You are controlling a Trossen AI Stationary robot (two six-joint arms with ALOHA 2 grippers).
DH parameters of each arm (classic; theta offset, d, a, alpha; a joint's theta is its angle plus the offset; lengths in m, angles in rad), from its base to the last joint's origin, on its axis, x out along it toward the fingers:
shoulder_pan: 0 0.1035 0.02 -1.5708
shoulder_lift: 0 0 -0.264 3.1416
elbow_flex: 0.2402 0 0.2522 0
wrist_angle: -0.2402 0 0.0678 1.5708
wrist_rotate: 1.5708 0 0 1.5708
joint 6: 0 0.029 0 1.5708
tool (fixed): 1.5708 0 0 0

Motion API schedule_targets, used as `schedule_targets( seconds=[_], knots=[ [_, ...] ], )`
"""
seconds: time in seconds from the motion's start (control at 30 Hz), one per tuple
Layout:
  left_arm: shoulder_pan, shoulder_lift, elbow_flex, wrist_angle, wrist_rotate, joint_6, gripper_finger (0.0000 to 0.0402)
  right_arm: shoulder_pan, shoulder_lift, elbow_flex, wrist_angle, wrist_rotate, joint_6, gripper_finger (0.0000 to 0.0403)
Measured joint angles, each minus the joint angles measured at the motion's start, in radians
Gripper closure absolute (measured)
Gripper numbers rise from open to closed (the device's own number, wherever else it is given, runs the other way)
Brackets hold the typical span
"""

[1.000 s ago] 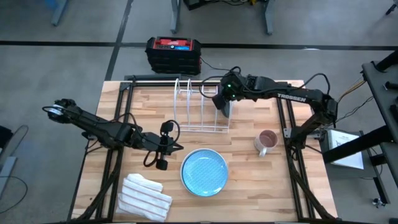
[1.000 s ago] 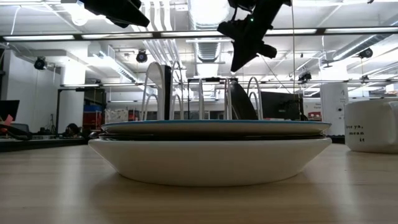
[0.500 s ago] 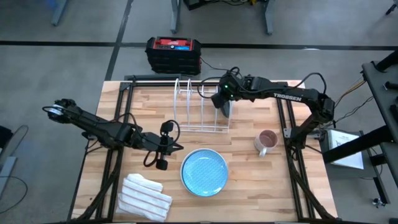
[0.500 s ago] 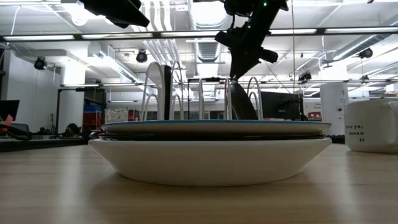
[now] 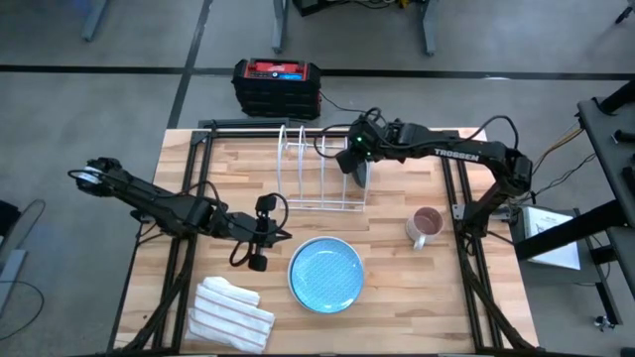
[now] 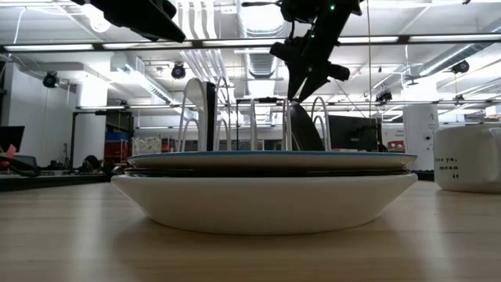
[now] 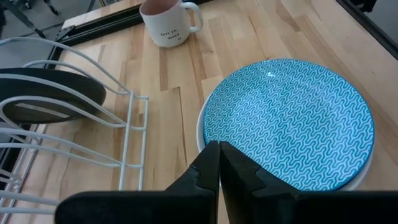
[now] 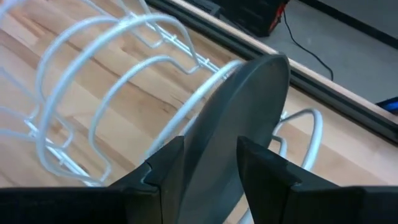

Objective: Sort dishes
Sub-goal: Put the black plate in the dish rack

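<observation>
A dark blue-grey dish (image 8: 242, 112) stands on edge in the right end slot of the white wire rack (image 5: 317, 169), leaning on its hoops. My right gripper (image 8: 211, 162) is open above it, pointing down, with one finger at each face of the dish's top rim. A light blue patterned dish (image 7: 289, 121) lies on top of a stack whose bottom dish is white (image 6: 266, 200), near the table's front. My left gripper (image 7: 217, 152) is shut and holds nothing. It hovers just left of the stack, above the table. My right gripper has a finger (image 8: 168, 165) beside each face of the dark dish's top rim (image 8: 214, 134), coming from above. I cannot tell whether the fingers touch it. The dish stands in the rack by itself.
A beige mug (image 5: 425, 225) stands right of the stack. A folded white striped cloth (image 5: 231, 312) lies at the near left. A black and red box (image 5: 277, 84) sits on the floor beyond the table's far edge. The rack's left slots show no dish in them.
My right gripper has opened above the dark dish and come down around its rim. The dish has stayed upright in the rack.
</observation>
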Motion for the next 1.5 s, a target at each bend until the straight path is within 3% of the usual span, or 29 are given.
schedule_targets(
  seconds=[0.73,1.23,1.5],
  knots=[
    [0.000,0.000,0.000,0.008,-0.001,0.000,0.0401,-0.006,0.043,-0.022,0.022,-0.012,-0.029,0.0267],
    [0.000,0.000,0.000,0.010,-0.001,0.001,0.0401,-0.008,0.035,-0.013,0.029,-0.015,-0.038,0.0370],
    [0.000,0.000,0.000,0.010,-0.001,0.001,0.0401,-0.008,0.035,-0.011,0.031,-0.015,-0.036,0.0370]
  ],
)
